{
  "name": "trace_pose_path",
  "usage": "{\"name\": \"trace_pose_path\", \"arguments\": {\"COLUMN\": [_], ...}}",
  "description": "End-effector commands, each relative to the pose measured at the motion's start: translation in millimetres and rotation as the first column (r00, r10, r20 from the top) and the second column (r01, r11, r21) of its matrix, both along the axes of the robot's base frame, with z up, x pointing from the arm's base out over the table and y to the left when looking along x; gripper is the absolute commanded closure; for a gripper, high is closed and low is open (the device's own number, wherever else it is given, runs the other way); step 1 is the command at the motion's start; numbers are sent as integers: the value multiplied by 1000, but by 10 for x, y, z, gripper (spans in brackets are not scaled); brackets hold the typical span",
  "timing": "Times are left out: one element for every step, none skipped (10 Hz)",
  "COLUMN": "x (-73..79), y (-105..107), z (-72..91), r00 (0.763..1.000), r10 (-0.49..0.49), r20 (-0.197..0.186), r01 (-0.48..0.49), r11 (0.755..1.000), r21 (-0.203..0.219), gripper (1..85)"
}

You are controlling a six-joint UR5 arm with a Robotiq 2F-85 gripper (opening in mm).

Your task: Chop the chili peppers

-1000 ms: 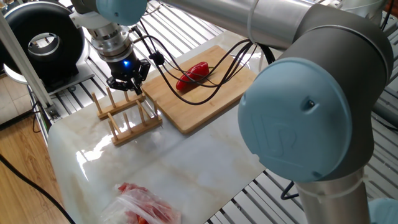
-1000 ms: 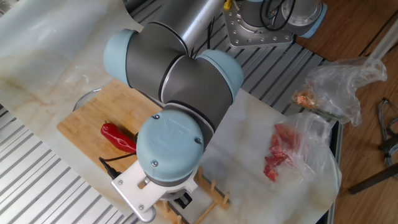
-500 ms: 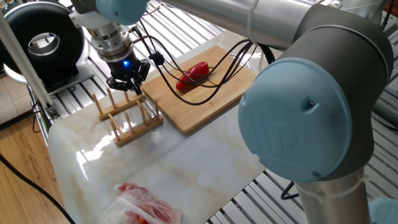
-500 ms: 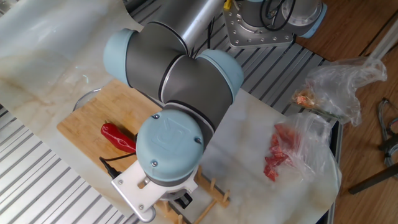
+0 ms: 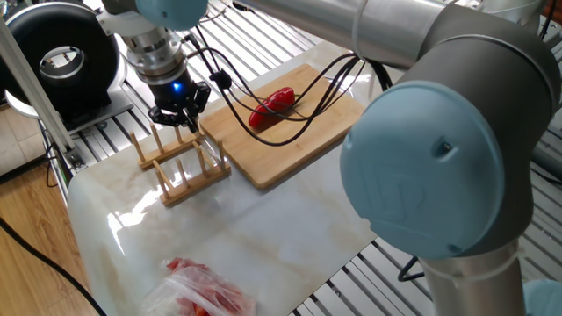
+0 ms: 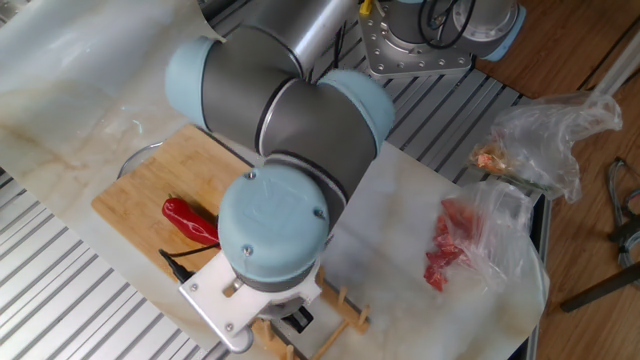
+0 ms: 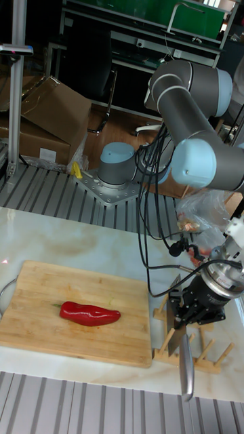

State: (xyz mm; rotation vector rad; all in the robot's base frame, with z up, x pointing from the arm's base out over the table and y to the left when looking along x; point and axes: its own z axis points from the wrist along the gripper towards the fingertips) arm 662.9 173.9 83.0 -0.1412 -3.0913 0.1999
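Chili pepper whole on cutting board, uncut. Gripper at rack, 3 o'clock of board, fingers clamped on knife. All chopping remains.

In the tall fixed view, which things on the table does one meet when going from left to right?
Bamboo cutting board → red chili pepper → knife held by the gripper → wooden rack.
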Motion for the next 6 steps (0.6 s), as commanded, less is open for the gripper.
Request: {"name": "trace_pose_path", "arguments": {"x": [-97, -167, -240, -319, -379, -429], "y": [88, 70, 95, 135, 123, 34], "z": [438, 669, 825, 931, 1013, 1109], "r00": [998, 995, 994, 992, 991, 987], "r10": [60, 96, 113, 123, 134, 161], "r20": [4, 0, -4, -9, -9, -12], "r01": [-60, -96, -113, -123, -134, -161], "r11": [998, 995, 994, 992, 991, 987], "r21": [21, -2, 6, 25, 30, 24], "gripper": [843, 843, 843, 843, 843, 843]}}
